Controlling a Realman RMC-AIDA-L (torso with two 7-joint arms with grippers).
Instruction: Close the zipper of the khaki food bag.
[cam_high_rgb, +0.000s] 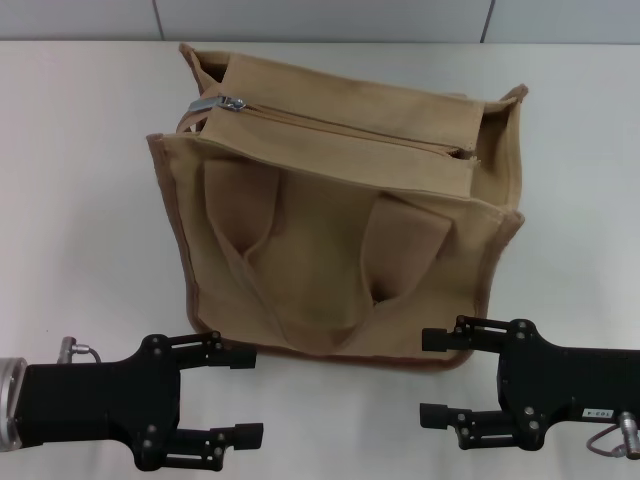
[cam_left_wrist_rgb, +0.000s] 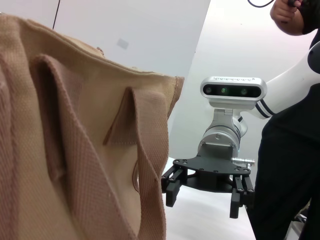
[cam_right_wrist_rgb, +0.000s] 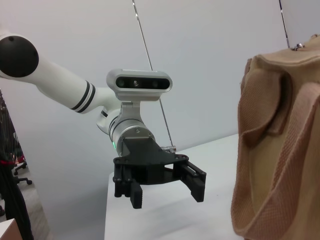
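The khaki food bag (cam_high_rgb: 340, 220) stands on the white table (cam_high_rgb: 80, 200), front face toward me, with its handles (cam_high_rgb: 300, 300) hanging down the front. The zipper (cam_high_rgb: 350, 127) runs across the top flap, and its silver slider (cam_high_rgb: 232, 102) sits at the left end. My left gripper (cam_high_rgb: 245, 393) is open and empty on the table, in front of the bag's lower left corner. My right gripper (cam_high_rgb: 432, 377) is open and empty, in front of the lower right corner. The left wrist view shows the bag (cam_left_wrist_rgb: 75, 150) close up and the right gripper (cam_left_wrist_rgb: 204, 196) farther off. The right wrist view shows the bag (cam_right_wrist_rgb: 280, 150) and the left gripper (cam_right_wrist_rgb: 167, 192).
The table extends to both sides of the bag and back to a grey wall (cam_high_rgb: 320, 18). A person in dark clothes (cam_left_wrist_rgb: 292, 160) stands beside the table in the left wrist view.
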